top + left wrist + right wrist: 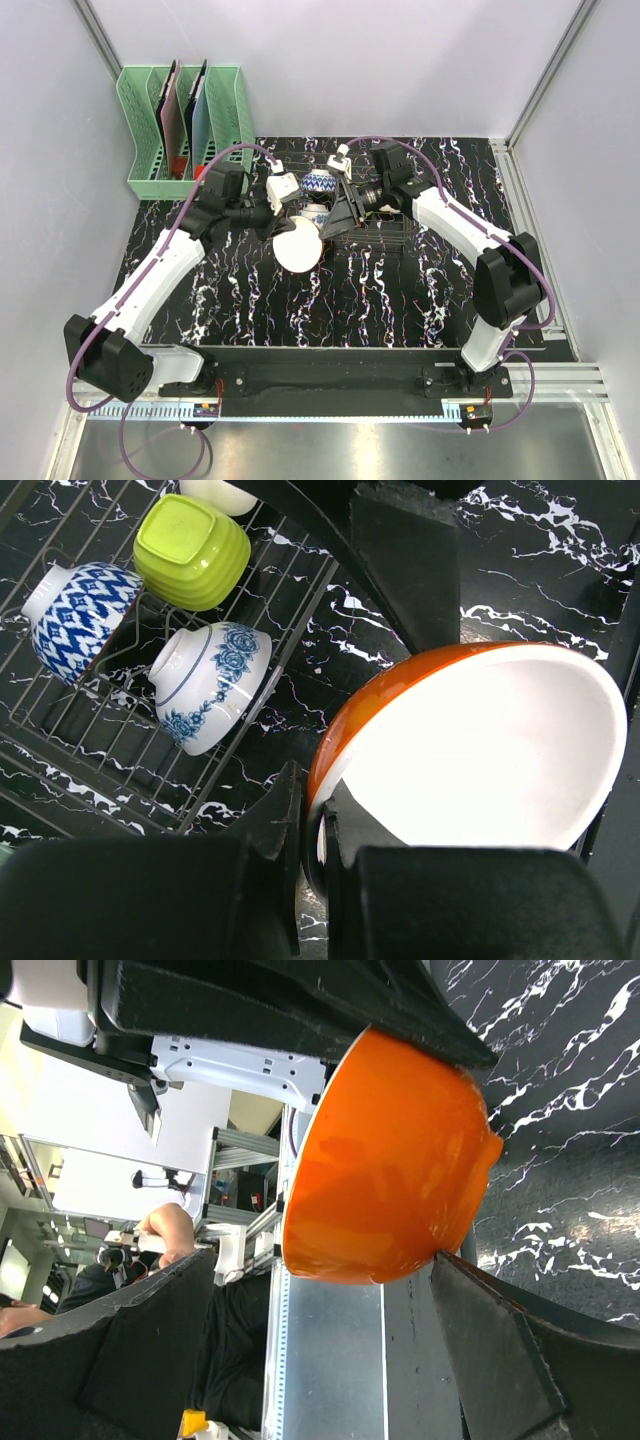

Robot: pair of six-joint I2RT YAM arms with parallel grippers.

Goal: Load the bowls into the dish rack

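Note:
My left gripper is shut on the rim of the orange bowl, white inside, and holds it tilted above the table beside the dish rack. In the top view the bowl hangs at the rack's near left corner. My right gripper is open, its jaws either side of the orange bowl. Two blue-patterned white bowls and a lime green bowl lie in the rack. A white bowl edge shows behind them; its marks are hidden.
A mint-green slotted holder with flat boards stands at the back left. Grey walls close in the black marbled table. Both arms meet over the rack's left end.

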